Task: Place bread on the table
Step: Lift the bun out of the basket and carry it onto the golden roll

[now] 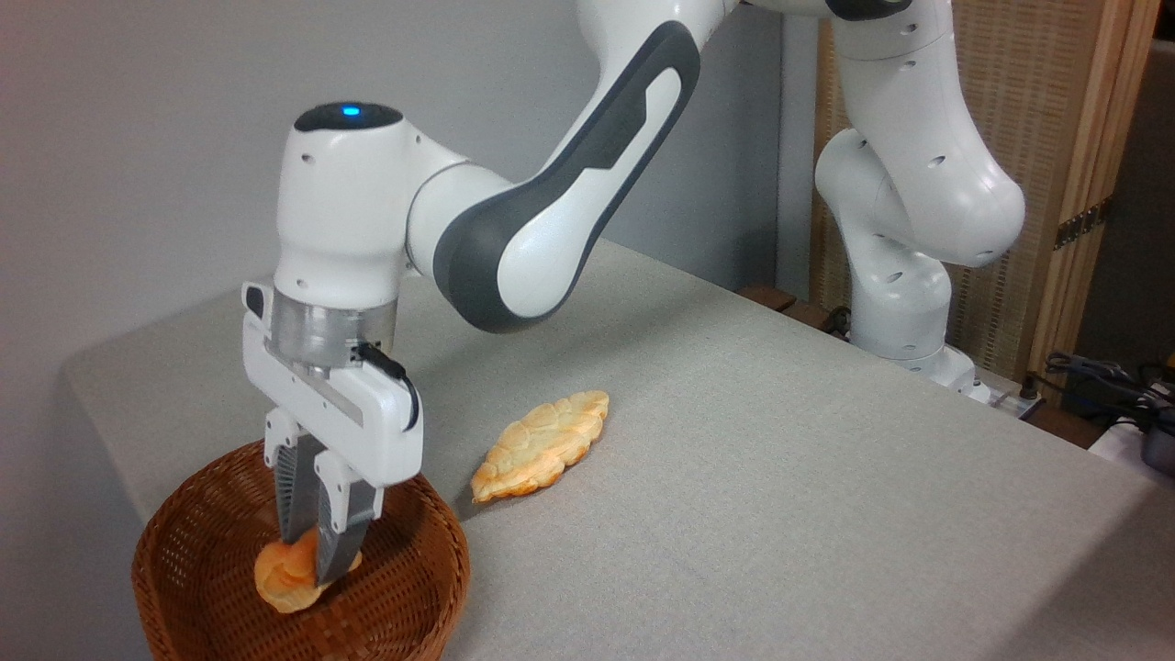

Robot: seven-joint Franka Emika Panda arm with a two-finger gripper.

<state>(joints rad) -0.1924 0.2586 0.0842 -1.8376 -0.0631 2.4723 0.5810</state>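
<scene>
My pincer (316,555) pinches the bread (286,574) from above inside the basket (404,588) at the surface's (780,477) near-left corner, fingers vertical so it can lift clear of the rim.

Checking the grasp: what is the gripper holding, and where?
The gripper pinches the glossy orange knotted bun across its upper middle, inside the brown wicker basket.

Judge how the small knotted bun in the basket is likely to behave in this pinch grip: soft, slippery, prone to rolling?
The bread looks glossy, so it may slip between the narrow fingers of the gripper. Its rounded shape suggests it could roll once set on the table. It probably weighs little for its size, though the pinch could dent it if soft.
</scene>
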